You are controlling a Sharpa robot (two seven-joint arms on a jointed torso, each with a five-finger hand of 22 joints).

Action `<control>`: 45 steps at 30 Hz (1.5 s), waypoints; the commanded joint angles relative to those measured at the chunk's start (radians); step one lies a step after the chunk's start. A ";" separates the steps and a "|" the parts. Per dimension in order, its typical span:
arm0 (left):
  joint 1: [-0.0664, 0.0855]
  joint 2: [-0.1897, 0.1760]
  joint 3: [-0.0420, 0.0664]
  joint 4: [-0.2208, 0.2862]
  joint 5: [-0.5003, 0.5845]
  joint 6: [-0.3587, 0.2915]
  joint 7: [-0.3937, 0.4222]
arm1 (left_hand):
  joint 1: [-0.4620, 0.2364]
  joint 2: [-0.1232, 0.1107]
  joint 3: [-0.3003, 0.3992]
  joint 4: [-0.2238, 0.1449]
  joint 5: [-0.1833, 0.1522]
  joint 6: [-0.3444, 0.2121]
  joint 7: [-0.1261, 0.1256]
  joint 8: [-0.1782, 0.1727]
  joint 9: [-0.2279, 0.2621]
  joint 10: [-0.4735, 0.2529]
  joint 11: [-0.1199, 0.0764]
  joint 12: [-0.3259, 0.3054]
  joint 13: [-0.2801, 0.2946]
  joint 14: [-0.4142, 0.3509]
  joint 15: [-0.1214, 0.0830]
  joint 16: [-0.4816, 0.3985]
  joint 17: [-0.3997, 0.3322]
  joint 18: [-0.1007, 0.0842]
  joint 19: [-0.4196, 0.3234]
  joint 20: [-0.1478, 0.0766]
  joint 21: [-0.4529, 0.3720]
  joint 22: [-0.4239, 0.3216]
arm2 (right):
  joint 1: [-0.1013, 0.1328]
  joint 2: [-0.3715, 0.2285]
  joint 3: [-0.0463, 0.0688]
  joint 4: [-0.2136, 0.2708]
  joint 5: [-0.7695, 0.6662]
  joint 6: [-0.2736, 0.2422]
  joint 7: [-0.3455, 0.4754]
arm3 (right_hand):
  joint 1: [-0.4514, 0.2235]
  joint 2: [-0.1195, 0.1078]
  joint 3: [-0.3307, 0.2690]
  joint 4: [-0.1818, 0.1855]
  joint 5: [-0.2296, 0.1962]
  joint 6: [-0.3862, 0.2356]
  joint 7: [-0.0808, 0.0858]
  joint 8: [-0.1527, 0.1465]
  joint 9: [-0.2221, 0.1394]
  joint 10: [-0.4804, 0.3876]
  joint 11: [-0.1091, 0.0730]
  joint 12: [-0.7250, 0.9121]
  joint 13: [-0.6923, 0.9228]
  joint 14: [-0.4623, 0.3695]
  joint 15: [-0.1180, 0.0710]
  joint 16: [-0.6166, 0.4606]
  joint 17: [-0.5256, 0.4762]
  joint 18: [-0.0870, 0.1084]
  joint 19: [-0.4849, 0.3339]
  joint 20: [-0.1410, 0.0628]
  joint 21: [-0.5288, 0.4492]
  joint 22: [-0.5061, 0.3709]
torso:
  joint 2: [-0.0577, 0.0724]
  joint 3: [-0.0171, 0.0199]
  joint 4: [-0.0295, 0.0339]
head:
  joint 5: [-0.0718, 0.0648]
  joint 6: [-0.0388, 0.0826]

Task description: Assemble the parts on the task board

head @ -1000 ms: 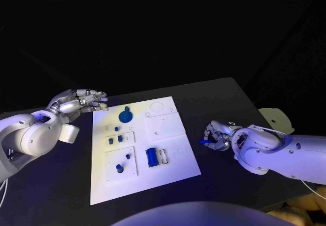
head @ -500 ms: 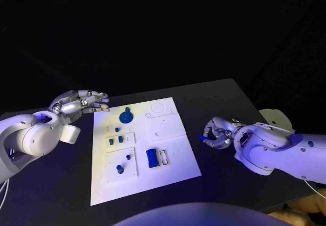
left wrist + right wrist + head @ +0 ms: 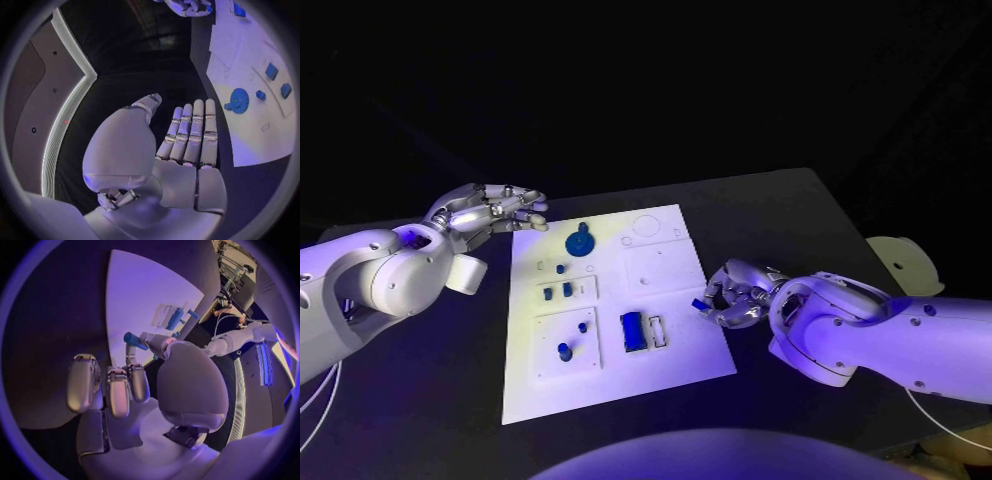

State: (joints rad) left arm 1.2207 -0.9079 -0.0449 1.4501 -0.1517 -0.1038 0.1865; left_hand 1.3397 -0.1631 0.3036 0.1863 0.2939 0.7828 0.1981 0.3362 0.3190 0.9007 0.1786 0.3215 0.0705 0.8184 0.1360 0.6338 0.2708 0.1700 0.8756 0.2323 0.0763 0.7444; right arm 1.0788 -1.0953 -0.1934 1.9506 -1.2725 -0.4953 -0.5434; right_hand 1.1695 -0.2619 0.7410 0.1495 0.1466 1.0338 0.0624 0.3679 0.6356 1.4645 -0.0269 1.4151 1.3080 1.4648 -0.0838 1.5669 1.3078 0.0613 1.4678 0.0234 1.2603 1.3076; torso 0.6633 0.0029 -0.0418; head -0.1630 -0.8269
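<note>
Task board (image 3: 678, 355), a white plate, lies flat in the middle of the black surface (image 3: 790, 215), set between the two arms so either hand can reach it. Several blue parts are already on it: a round disc-shaped part (image 3: 580, 240) near the far end, a few small blue pieces (image 3: 557, 292) in the middle panel, a peg-like piece (image 3: 565, 351) in the near panel, and a rectangular blue block (image 3: 633, 331) standing beside an outlined slot toward the board's right half.

The right hand (image 3: 733, 297) hangs just off the board's right edge, and its fingers (image 3: 119, 390) pinch a small blue part (image 3: 700, 304); the right wrist view shows that part (image 3: 135, 340) gripped at the tips, with the free end pointing out toward the board. Held this way, at the tips rather than deep in the palm, the part's end stays clear, which looks suited to lowering it into a seat on the plate. Which seat it is meant for I cannot tell.

The left hand (image 3: 491, 214) hovers near the board's far left corner, apart from the plate. Its fingers (image 3: 194, 132) lie straight and side by side with the palm bare, holding nothing. It seems parked there to keep out of the way while staying close enough to steady the board or take up another part.

The step in hand, as I judge it, is carrying the pinched part over the board for insertion.
</note>
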 commanded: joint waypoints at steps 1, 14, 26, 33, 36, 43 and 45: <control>0.000 0.001 0.001 0.003 -0.003 0.017 0.005 | 0.001 0.001 -0.008 0.000 0.004 -0.006 0.015 0.006 0.001 -0.005 -0.001 0.006 0.000 -0.008 -0.001 0.006 0.001 0.005 0.007 0.004 -0.006 -0.001 | -0.012 0.026 0.000 -0.008 0.075 -0.013 0.000 | -0.011 0.000 -0.001 0.006 -0.004 0.022 -0.020 -0.002 0.000 0.032 -0.004 0.003 0.137 0.106 -0.006 0.004 0.262 -0.003 0.027 -0.003 0.001 0.186 | 0.000 0.0002 -0.0004 | 0.014 -0.003; 0.000 0.001 0.001 0.004 -0.004 0.030 -0.002 | 0.004 0.004 -0.010 0.002 0.005 -0.009 0.016 0.007 0.001 -0.009 0.000 0.006 -0.001 -0.005 -0.002 0.008 0.003 0.005 0.010 0.003 -0.004 -0.002 | -0.045 0.139 0.000 -0.052 0.091 -0.043 -0.009 | -0.061 0.001 -0.036 0.020 0.016 0.044 -0.026 -0.003 -0.002 0.042 -0.008 0.023 0.154 0.106 -0.009 0.004 0.263 -0.005 0.029 -0.006 0.008 0.188 | 0.000 0.0007 0.0010 | 0.049 -0.007; 0.000 0.002 0.001 0.001 -0.004 0.030 -0.003 | 0.003 0.005 -0.010 0.002 0.005 -0.009 0.016 0.007 0.001 -0.009 0.000 0.006 -0.001 -0.005 -0.002 0.008 0.003 0.005 0.010 0.003 -0.004 -0.002 | -0.047 0.172 0.001 -0.070 0.090 -0.053 -0.009 | -0.085 0.006 -0.062 0.033 0.007 0.058 -0.031 -0.002 0.000 0.051 -0.012 0.038 0.166 0.106 -0.013 0.004 0.263 -0.006 0.032 -0.009 0.019 0.191 | 0.001 0.0009 -0.0002 | 0.071 -0.008; 0.000 0.001 0.001 0.001 -0.004 0.031 -0.004 | 0.003 0.005 -0.010 0.002 0.005 -0.009 0.016 0.007 0.001 -0.009 0.000 0.006 -0.001 -0.005 -0.002 0.008 0.003 0.005 0.010 0.003 -0.004 -0.002 | -0.047 0.180 0.001 -0.070 0.091 -0.027 -0.008 | -0.103 0.007 -0.083 0.047 0.006 0.065 -0.033 -0.004 -0.001 0.053 -0.014 0.043 0.171 0.106 -0.014 0.004 0.263 -0.006 0.033 -0.010 0.019 0.191 | 0.001 0.0009 -0.0002 | 0.076 -0.011; 0.000 0.001 0.001 0.001 -0.004 0.032 -0.005 | 0.003 0.005 -0.010 0.002 0.005 -0.009 0.016 0.007 0.001 -0.009 0.000 0.006 -0.001 -0.005 -0.002 0.008 0.003 0.005 0.010 0.003 -0.004 -0.002 | -0.047 0.184 0.001 -0.072 0.095 -0.017 -0.006 | -0.125 0.002 -0.115 0.067 -0.026 0.073 -0.034 -0.007 -0.001 0.055 -0.014 0.046 0.174 0.106 -0.014 0.004 0.263 -0.006 0.032 -0.011 0.017 0.190 | 0.001 0.0005 -0.0005 | 0.078 -0.011; 0.000 0.000 0.001 0.002 -0.004 0.035 -0.009 | 0.003 0.006 -0.012 0.004 0.005 -0.009 0.016 0.008 0.001 -0.009 0.000 0.007 -0.001 -0.006 -0.002 0.008 0.003 0.005 0.010 0.004 -0.004 -0.003 | -0.047 0.189 0.001 -0.075 0.096 -0.005 -0.007 | -0.127 0.004 -0.141 0.078 -0.040 0.083 -0.037 -0.006 -0.001 0.057 -0.016 0.050 0.178 0.106 -0.016 0.004 0.263 -0.006 0.031 -0.012 0.015 0.189 | 0.001 0.0010 0.0002 | 0.080 -0.010; 0.000 -0.001 0.001 0.002 -0.004 0.035 -0.009 | 0.002 0.006 -0.012 0.004 0.005 -0.009 0.016 0.008 0.001 -0.009 0.000 0.007 -0.001 -0.006 -0.001 0.008 0.003 0.005 0.010 0.004 -0.004 -0.003 | -0.047 0.189 0.001 -0.075 0.093 -0.003 -0.007 | -0.126 0.004 -0.146 0.079 -0.038 0.085 -0.038 -0.006 0.000 0.057 -0.017 0.050 0.178 0.106 -0.016 0.004 0.263 -0.006 0.031 -0.012 0.016 0.189 | 0.001 0.0009 0.0001 | 0.082 -0.008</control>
State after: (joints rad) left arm 1.2207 -0.9095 -0.0448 1.4502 -0.1547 -0.0864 0.1763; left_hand 1.3397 -0.1631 0.2979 0.1919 0.2939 0.7792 0.2017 0.3404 0.3187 0.9007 0.1786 0.3215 0.0706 0.8184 0.1360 0.6378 0.2728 0.1701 0.8793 0.2360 0.0764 0.7424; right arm 1.0333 -0.9082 -0.1925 1.8746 -1.1756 -0.5253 -0.5489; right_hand 1.0461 -0.2567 0.6004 0.2290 0.1122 1.1142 0.0240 0.3679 0.6355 1.4684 -0.0377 1.4615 1.3075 1.4650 -0.0914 1.5668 1.3075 0.0612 1.4648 0.0191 1.2759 1.3073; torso 0.6646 0.0036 -0.0418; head -0.0830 -0.8367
